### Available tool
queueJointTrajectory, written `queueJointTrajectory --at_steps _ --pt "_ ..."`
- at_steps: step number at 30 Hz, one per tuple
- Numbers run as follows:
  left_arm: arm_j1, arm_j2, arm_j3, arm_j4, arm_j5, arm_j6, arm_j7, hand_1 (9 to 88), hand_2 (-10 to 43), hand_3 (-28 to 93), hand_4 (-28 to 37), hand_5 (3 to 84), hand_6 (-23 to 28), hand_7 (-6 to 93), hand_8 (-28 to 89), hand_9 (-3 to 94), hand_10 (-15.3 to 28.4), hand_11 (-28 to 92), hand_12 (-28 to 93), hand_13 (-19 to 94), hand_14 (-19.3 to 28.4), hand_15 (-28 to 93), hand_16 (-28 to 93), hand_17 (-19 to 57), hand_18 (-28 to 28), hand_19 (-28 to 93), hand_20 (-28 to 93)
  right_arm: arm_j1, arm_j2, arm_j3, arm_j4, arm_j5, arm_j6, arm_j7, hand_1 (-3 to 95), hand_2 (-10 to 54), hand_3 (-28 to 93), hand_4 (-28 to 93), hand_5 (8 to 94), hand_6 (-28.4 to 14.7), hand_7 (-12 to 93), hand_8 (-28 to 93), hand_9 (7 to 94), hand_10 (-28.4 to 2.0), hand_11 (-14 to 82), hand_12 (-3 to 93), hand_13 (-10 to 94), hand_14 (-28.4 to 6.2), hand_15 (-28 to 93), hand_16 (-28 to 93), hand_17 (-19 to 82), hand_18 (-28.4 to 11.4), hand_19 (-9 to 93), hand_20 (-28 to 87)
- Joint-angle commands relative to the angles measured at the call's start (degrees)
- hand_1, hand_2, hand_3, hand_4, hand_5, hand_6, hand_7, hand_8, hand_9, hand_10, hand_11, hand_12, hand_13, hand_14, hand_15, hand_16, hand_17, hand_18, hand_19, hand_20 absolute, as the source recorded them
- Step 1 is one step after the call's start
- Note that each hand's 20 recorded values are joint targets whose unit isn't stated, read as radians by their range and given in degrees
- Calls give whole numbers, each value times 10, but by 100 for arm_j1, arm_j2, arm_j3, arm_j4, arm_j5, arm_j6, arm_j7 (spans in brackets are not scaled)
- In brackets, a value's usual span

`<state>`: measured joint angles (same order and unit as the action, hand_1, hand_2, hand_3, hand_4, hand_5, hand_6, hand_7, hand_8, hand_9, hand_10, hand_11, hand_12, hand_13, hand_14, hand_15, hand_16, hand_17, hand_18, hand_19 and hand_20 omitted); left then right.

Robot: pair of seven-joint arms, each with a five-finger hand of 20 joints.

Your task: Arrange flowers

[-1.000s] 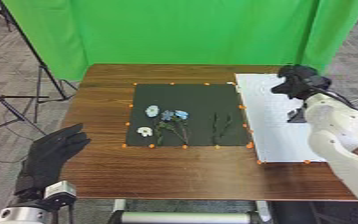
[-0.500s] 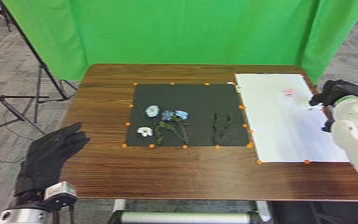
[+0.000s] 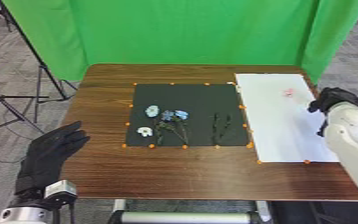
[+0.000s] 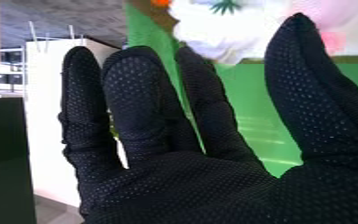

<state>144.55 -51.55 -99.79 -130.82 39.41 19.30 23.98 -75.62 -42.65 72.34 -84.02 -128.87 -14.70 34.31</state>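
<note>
"One question before I steer: where's the pink flower from your hand?"

"On the white sheet, to the left of my right hand and a little farther out. That hand is nearer, so I'd bring it leftward and slightly away. I can't make out the flower's long axis."

"And the stems?"

"On the black mat, running away from me, bare of blooms. I'd guess the flower is meant for them."

"How are the hands?"

"Right one spread wide, nothing gripped. The left hand is barely spread, well apart at the left."

"What does the wrist view add?"

"Ruffled white petals with a green sprig, beside pink petals. The head view gives me the mat's layout."
</note>
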Motion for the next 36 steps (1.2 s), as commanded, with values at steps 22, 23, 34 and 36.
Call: queueJointTrajectory --at_steps 22,23,34,36 --pt "3 -58 8 -3 39 -15 -119 277 48 819 -136 479 147 156 -85 411 228 395 113 287 284 616 -122 -95 218 560 159 -41 -79 -839 -15 -503 1545 -57 535 -95 742 -283 795 36 285 -21 907 -46 101 361 763 -25 719 194 337 -152 833 99" --pt "12 -68 -4 -8 31 -13 -129 277 48 819 -136 479 147 156 -86 410 228 395 114 287 284 616 -121 -95 218 560 159 -39 -52 -881 -116 -443 1666 -63 537 -95 744 -283 800 33 278 -14 909 -47 102 365 766 -25 719 194 339 -152 834 98" --pt "27 -108 -47 -32 61 -29 -198 277 49 819 -135 478 148 155 -85 410 228 396 113 287 284 616 -122 -95 218 561 159 499 -161 -1784 -896 -397 2266 -557 546 -95 754 -283 823 20 251 11 925 -45 105 374 778 -24 714 200 351 -160 847 95" --pt "27 -120 -44 -36 56 -8 -219 277 49 819 -136 478 148 155 -85 410 228 397 113 287 284 616 -122 -95 218 561 159 575 -287 -1950 -941 -357 2250 -619 546 -95 756 -283 824 20 250 15 926 -45 104 374 778 -25 714 201 351 -159 848 93"
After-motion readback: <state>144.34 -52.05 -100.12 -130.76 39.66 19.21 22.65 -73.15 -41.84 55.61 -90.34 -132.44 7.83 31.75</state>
